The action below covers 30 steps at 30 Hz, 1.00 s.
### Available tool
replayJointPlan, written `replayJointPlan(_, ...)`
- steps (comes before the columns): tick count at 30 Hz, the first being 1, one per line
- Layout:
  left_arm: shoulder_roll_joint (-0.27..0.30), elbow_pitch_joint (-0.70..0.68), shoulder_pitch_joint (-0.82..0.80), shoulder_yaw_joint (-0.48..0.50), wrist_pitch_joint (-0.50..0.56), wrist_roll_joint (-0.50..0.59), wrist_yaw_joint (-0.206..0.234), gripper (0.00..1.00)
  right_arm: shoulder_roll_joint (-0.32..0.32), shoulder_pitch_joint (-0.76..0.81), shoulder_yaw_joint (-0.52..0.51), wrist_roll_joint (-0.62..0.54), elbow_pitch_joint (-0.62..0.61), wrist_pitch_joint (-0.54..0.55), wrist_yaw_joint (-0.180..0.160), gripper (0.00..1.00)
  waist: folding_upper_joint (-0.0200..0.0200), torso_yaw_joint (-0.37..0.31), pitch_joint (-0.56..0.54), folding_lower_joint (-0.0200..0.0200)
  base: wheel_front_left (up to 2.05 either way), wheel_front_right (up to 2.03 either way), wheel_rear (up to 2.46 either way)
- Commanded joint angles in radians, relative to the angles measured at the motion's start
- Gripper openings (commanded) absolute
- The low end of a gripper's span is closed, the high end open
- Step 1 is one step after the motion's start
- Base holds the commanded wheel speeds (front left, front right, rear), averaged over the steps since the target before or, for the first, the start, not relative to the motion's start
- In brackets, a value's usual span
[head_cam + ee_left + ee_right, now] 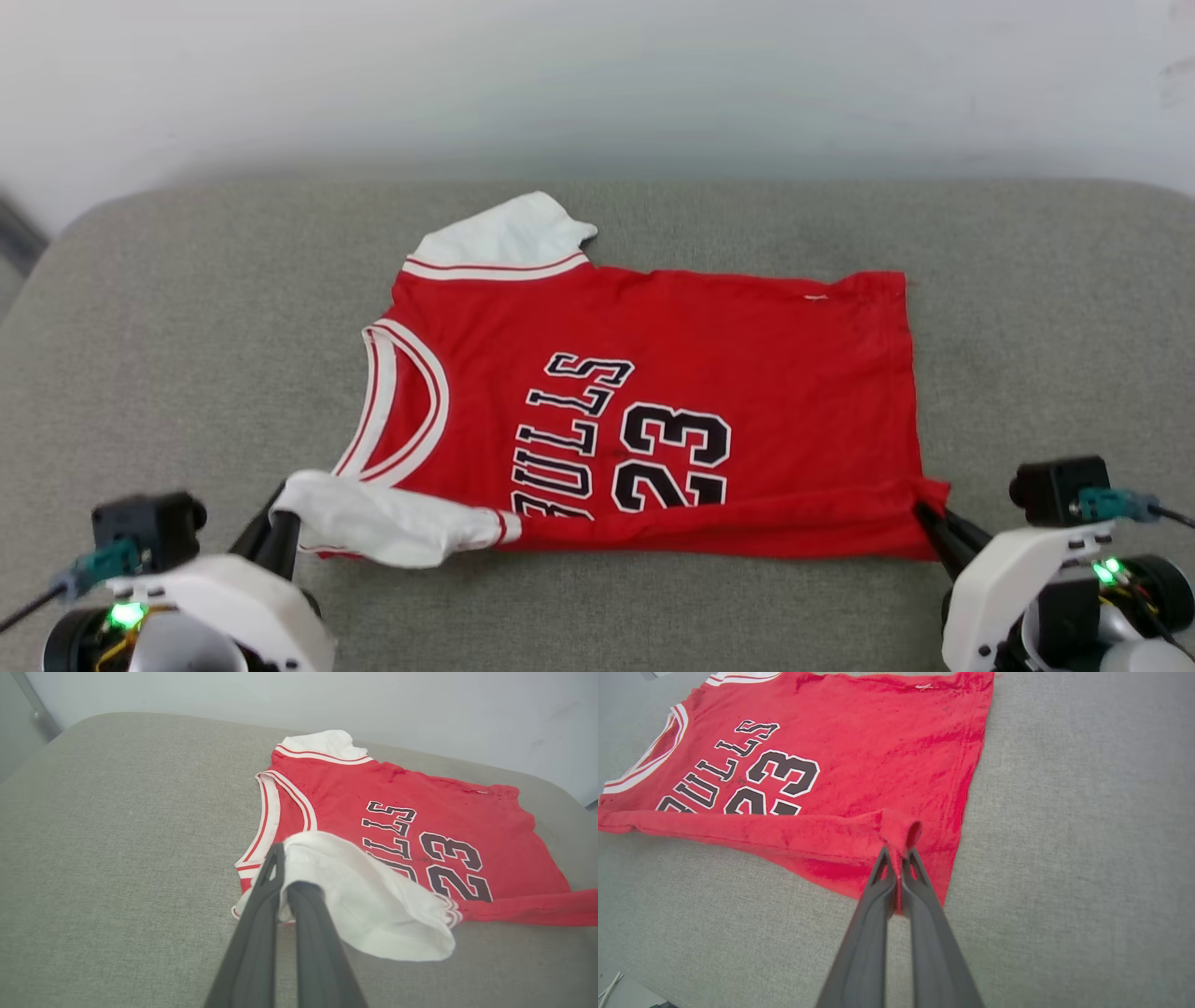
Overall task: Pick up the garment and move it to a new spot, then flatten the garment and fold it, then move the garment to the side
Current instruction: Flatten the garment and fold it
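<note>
The garment [709,373], a red jersey with white sleeves and black "BULLS 23" lettering, lies spread sideways on the grey cushion, collar to the left and hem to the right. Its near edge is lifted and rolled inward. My left gripper [278,513] is shut on the near white sleeve [369,896], which drapes over its fingers [261,905]. At the near hem corner [901,835], my right gripper [926,511] is shut on a pinch of red cloth, which bunches between its fingers [878,891]. The far sleeve [509,238] lies flat.
The grey fabric cushion [187,355] has bare room on every side of the jersey. A pale wall [597,84] rises behind its far edge. The cushion's rounded corners show at the far left and far right.
</note>
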Motion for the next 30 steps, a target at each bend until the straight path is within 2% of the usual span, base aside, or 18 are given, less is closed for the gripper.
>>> replayJointPlan(1,-0.004,0.011,-0.023,0.000,0.001,0.002,-0.006,0.00,0.002,-0.014,0.002,-0.003,0.005,-0.001,0.000,0.00,0.0000,-0.005,0.033,-0.0001,0.00,0.00,0.00)
replayJointPlan(10,-0.058,0.259,-0.291,-0.048,0.024,-0.003,-0.118,0.00,-0.015,-0.182,0.040,0.013,0.124,-0.044,0.000,0.00,0.0000,-0.015,0.161,-0.0001,0.00,0.00,0.00)
replayJointPlan(20,-0.124,0.533,-0.483,-0.068,0.030,-0.032,-0.202,0.00,-0.019,-0.315,0.093,0.035,0.283,-0.128,-0.001,0.00,0.0000,-0.044,0.251,-0.0001,0.00,0.00,0.00)
replayJointPlan(21,-0.133,0.559,-0.495,-0.073,0.038,-0.037,-0.212,0.00,-0.018,-0.323,0.099,0.038,0.302,-0.137,-0.001,0.17,0.0000,-0.046,0.255,-0.0001,0.00,0.00,0.00)
replayJointPlan(22,-0.139,0.585,-0.507,-0.074,0.041,-0.044,-0.220,0.33,-0.018,-0.328,0.106,0.039,0.320,-0.147,-0.001,0.48,0.0000,-0.048,0.258,-0.0001,0.00,0.00,0.00)
replayJointPlan(23,-0.142,0.609,-0.519,-0.074,0.044,-0.047,-0.227,0.49,-0.021,-0.332,0.113,0.035,0.337,-0.156,-0.001,0.97,0.0000,-0.050,0.260,-0.0001,0.00,0.00,0.00)
replayJointPlan(24,-0.144,0.632,-0.526,-0.078,0.047,-0.049,-0.235,0.87,-0.021,-0.332,0.122,0.036,0.353,-0.162,-0.001,1.00,0.0000,-0.052,0.261,-0.0001,0.00,0.00,0.00)
replayJointPlan(25,-0.149,0.653,-0.534,-0.078,0.043,-0.053,-0.240,1.00,-0.022,-0.333,0.131,0.040,0.367,-0.170,-0.001,1.00,0.0000,-0.055,0.261,-0.0001,0.00,0.00,0.00)
replayJointPlan(30,-0.154,0.732,-0.547,-0.076,0.031,-0.062,-0.266,1.00,-0.044,-0.320,0.156,0.047,0.385,-0.249,-0.001,1.00,0.0000,-0.062,0.236,-0.0001,0.00,0.00,0.00)
